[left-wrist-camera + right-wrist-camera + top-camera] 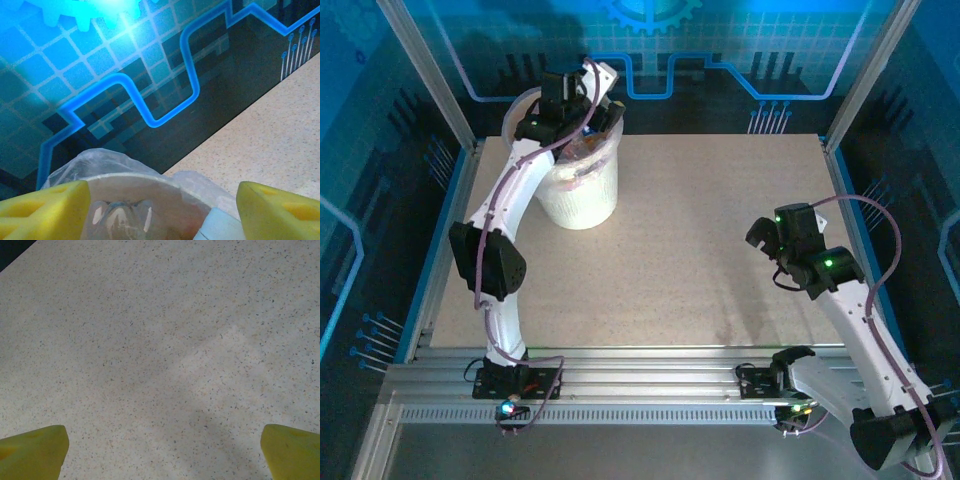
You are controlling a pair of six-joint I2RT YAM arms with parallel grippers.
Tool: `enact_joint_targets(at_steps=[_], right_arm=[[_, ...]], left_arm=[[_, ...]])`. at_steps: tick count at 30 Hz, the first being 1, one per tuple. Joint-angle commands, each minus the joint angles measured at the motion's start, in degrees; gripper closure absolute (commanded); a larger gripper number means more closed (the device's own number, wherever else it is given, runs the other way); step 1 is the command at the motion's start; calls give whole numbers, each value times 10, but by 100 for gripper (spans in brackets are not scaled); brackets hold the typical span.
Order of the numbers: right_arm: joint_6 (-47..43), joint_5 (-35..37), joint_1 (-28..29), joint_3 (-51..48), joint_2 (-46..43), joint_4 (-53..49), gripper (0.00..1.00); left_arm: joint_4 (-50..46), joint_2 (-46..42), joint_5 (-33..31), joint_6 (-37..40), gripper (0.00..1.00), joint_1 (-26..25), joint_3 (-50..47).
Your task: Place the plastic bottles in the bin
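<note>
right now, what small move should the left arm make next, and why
Probably lift the left gripper straight up and clear of the large round white lined bin: its jaws stand apart, and a small clear plastic bottle lies inside it below them, unclamped.

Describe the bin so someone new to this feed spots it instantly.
On the speckled table, look to the far left corner, under the left arm. The bin stands there: a round white bucket. Its translucent bag liner and the plastic bottles inside set it apart from the arm hardware above.
</note>
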Motion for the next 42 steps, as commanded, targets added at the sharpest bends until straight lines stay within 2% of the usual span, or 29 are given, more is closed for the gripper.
enact_joint_targets(at_steps=[1, 13, 21, 27, 29, 33, 39, 42], right_arm=[[1, -4, -6, -6, -7, -3, 0], [6, -5, -6, -11, -9, 1, 0], [3, -13, -6, -5, 2, 5, 0], [-2, -8, -6, 0, -3, 3, 0], [-6, -5, -5, 0, -6, 3, 0], [-15, 1, -6, -2, -11, 5, 0], [-33, 12, -7, -12, -25, 14, 0], [-46, 21, -8, -21, -33, 17, 0]], left_arm=[[2, -24, -42, 30, 22, 0, -25], [47, -72, -36, 11, 23, 11, -87], [34, -75, 21, -58, 15, 10, -25], [39, -110, 32, -118, 12, 10, -3], [38, -132, 24, -137, 8, 10, -9], [55, -204, -11, -172, 1, 10, -67], [134, -371, -89, -208, 1, 12, -260], [141, -459, -138, -229, 1, 15, -353]])
